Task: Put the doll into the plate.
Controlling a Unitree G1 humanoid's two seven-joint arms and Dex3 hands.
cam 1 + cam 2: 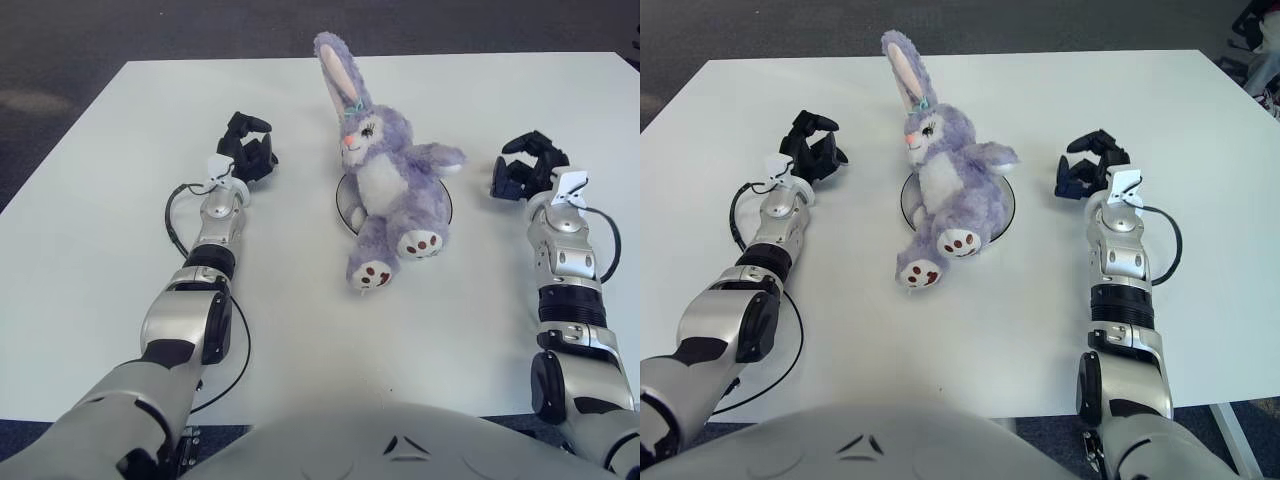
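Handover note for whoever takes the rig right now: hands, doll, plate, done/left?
Left robot hand: left of the doll, fingers curled, holding nothing.
Right robot hand: right of the doll, fingers curled, holding nothing.
Purple plush bunny doll: lies on the round white plate mid-table, torso over it, feet hanging past the near rim onto the white table.
Done: doll placed, both hands off it.
Left: nothing obvious; maybe centre the doll.

Doll (393, 177) lies on the plate (345, 205) at the centre of the table (300, 320), feet toward the robot. Left hand (247, 156) is left of the plate, right hand (524, 172) right; both well apart from the doll.
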